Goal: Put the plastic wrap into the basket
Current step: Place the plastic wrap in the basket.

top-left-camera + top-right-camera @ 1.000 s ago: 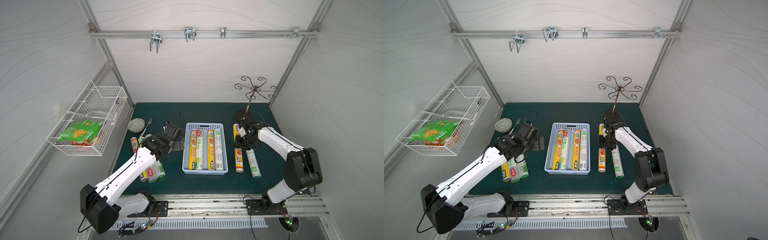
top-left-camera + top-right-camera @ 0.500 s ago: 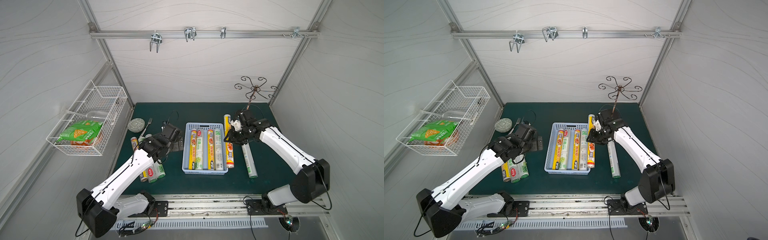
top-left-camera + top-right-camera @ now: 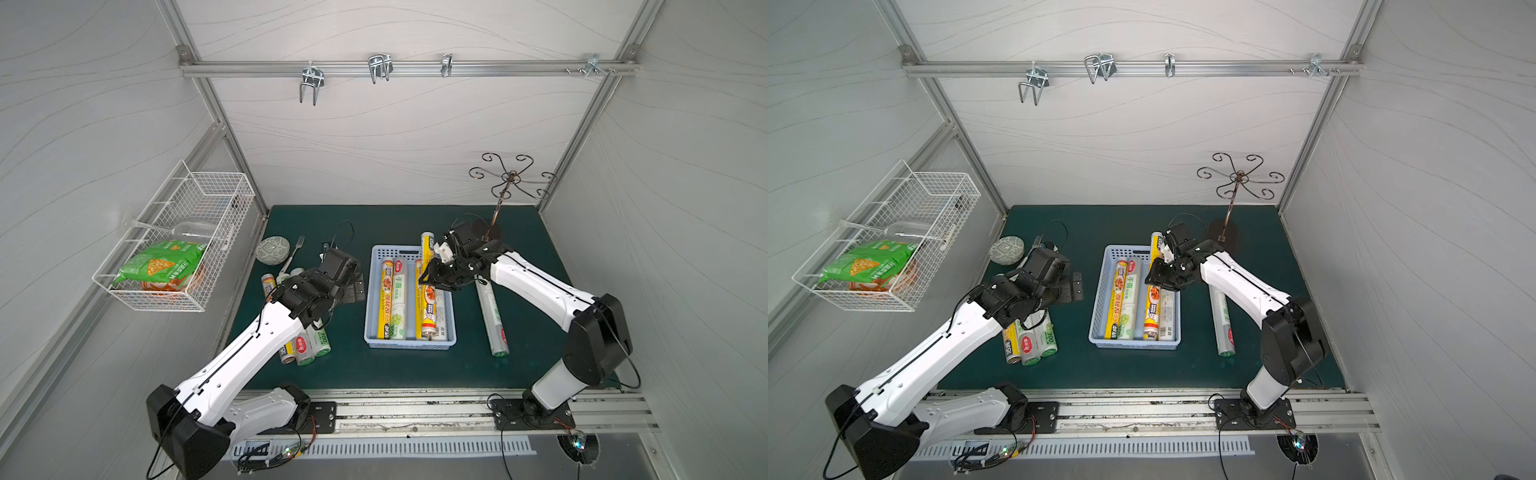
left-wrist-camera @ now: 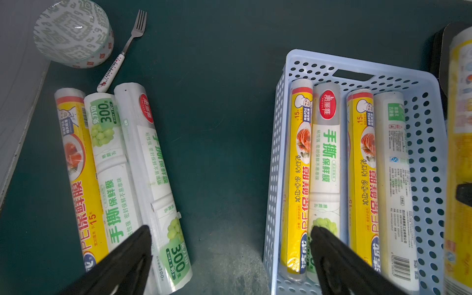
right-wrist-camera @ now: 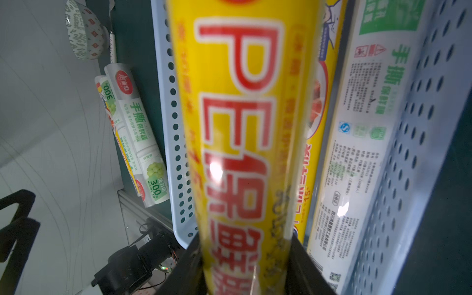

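Got the right gripper [image 3: 430,277] clamped tight on a yellow roll of plastic wrap [image 3: 427,249], pinching it roughly mid-length, easiest to see in the right wrist view. Holding that roll lengthwise above the blue basket [image 3: 409,345], over the right arm's half of it, with the far end poking out past the far rim. Can't tell about contact with the rolls underneath, not from either top view. Counting four more lying flat side by side on the basket floor: an outer yellow roll [image 4: 296,178], a white-green roll [image 4: 324,166], a second yellow roll [image 4: 362,178] and a white roll [image 4: 393,178] nearest the perforated side wall. Seeing the left gripper [image 4: 229,229] spread wide with nothing between the fingers, hanging over bare green mat [image 4: 217,127] between the basket and a bunch of three rolls [image 4: 109,166] on the left arm's side, all three touching each other. Also spotting a lone white-green roll [image 3: 492,316] on the mat just beside the basket on the right arm's side. Further back on the left, an upright patterned bowl [image 4: 74,33] and a fork [image 4: 122,53], handle end right by the bunch.
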